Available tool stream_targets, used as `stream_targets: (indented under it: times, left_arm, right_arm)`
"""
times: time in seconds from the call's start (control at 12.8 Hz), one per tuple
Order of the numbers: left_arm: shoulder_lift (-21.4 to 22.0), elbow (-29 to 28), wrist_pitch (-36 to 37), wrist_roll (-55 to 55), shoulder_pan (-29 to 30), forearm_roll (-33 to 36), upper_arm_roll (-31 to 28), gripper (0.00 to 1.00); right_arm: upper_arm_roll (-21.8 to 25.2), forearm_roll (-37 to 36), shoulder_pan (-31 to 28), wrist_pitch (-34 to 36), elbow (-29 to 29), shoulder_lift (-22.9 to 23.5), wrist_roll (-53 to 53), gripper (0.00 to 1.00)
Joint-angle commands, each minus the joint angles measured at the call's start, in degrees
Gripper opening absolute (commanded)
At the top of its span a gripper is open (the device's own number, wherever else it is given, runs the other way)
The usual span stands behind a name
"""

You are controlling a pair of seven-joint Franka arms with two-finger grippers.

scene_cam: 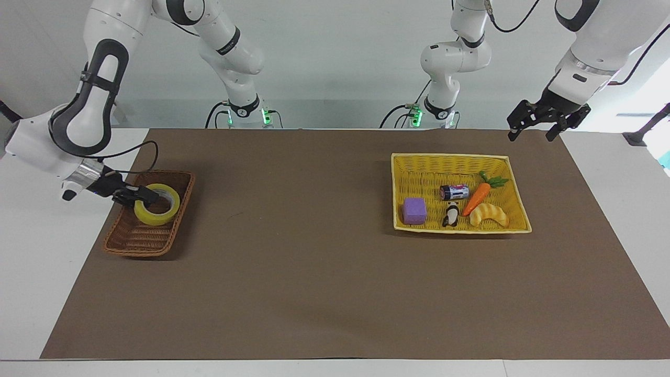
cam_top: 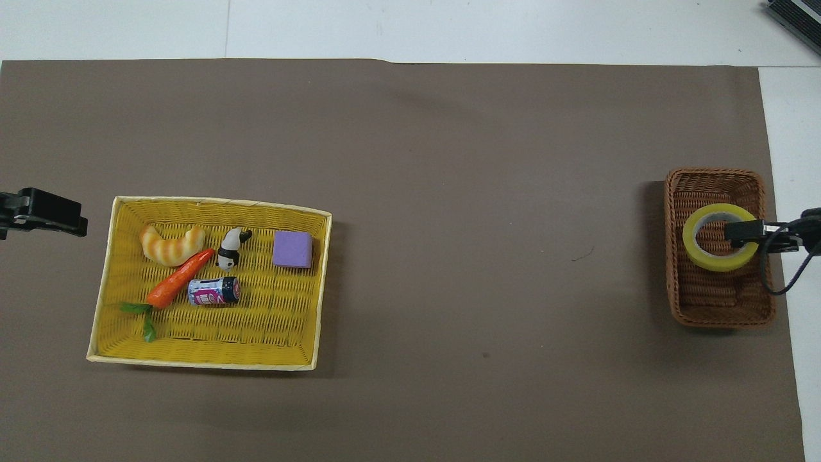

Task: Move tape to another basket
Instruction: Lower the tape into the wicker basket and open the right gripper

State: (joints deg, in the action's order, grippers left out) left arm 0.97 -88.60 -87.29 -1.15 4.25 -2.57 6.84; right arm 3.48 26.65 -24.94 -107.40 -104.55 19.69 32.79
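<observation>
- Right pincer (scene_cam: 142, 197) clamped on the tape (scene_cam: 157, 204) wall, one finger inside the core; tape sits low in the brown basket (scene_cam: 137, 240), directly under the pincer.
- Left pincer (scene_cam: 532, 128) waits with fingers apart, above the table (scene_cam: 314, 293) by the yellow tray (scene_cam: 419, 161) corner.

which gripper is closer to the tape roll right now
Right. The right gripper is at the tape, gripping its wall inside the brown basket. The left gripper waits in the air near the yellow tray's corner.
</observation>
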Motion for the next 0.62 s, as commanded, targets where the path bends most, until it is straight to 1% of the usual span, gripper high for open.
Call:
stream_targets:
  times: [0.0, 0.08, 0.16, 0.31, 0.55]
  left_arm:
    - [1.67, -2.19, -1.48, 0.62, 1.02, -1.04, 0.20, 1.00]
    - [1.84, -2.36, -0.78, 0.62, 1.28, -0.95, 0.19, 1.00]
    - [1.84, -2.28, 0.61, 0.71, 1.81, -0.86, 0.11, 1.00]
    - [2.28, -1.84, 5.18, 0.62, 1.99, -0.77, -1.03, 1.00]
    - [2.19, -1.75, 5.20, 0.71, 1.90, -0.77, -0.95, 1.00]
  right_arm:
    - [-0.58, -3.00, -0.63, -1.75, -0.30, 0.09, 2.10, 0.48]
    - [-0.58, -3.01, -0.46, -2.37, -0.74, 0.00, 2.01, 0.86]
    - [-0.66, -3.01, -0.46, -2.63, -0.92, 0.00, 1.75, 1.00]
    - [-0.66, -3.01, -0.54, -2.55, -0.83, 0.00, 1.75, 1.00]
    - [-0.66, -1.96, -1.25, -1.49, 1.27, 0.17, 1.66, 1.00]
